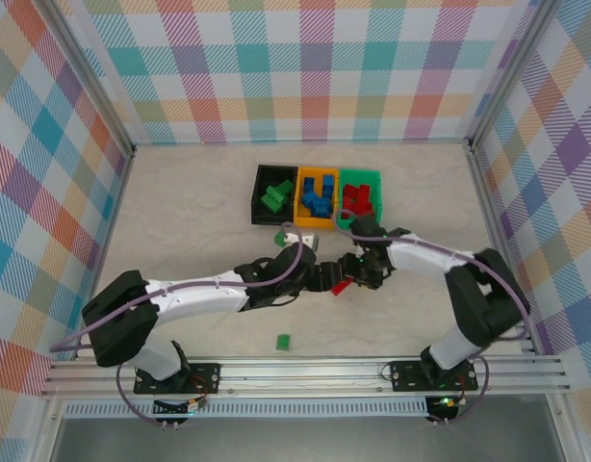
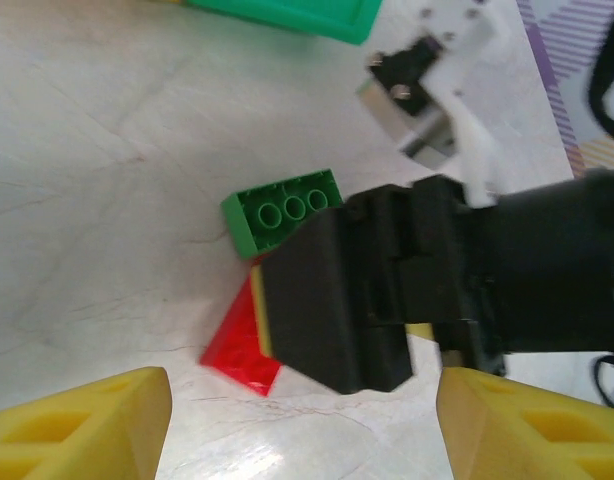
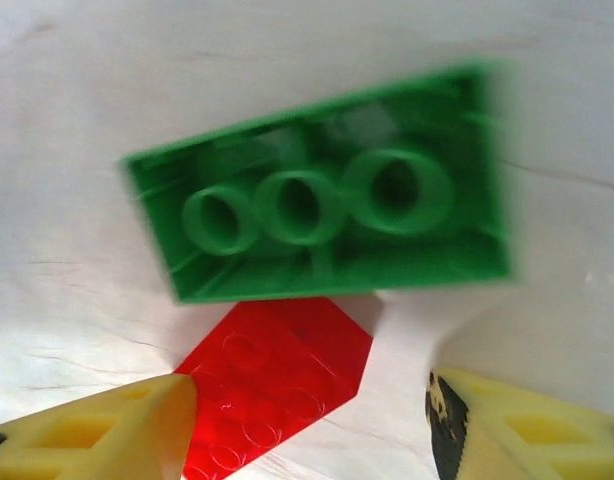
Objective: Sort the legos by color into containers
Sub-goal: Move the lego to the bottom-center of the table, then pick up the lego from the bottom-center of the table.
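Your right pincer (image 3: 312,395) hangs over the middle of the worktop (image 1: 180,212), jaws apart and gripping nothing. Your left pincer (image 2: 302,400) faces it, likewise spread and empty, probably standing by. The containers (image 1: 297,195) sit in a row near the far edge. A green brick (image 3: 327,220) lies upturned against the red brick (image 3: 277,375) between the right jaws, which is likely your next pick.

Three-bin row (image 1: 296,197) sits far-centre on table (image 1: 180,212), bricks (image 1: 318,195) in every bin. One stray brick (image 1: 279,236) just before the left bin. Mid-table: hollow-side-up brick (image 3: 322,225), studs-up brick (image 3: 277,385) just beside it. Lone brick (image 1: 283,341) near the front edge, well apart.
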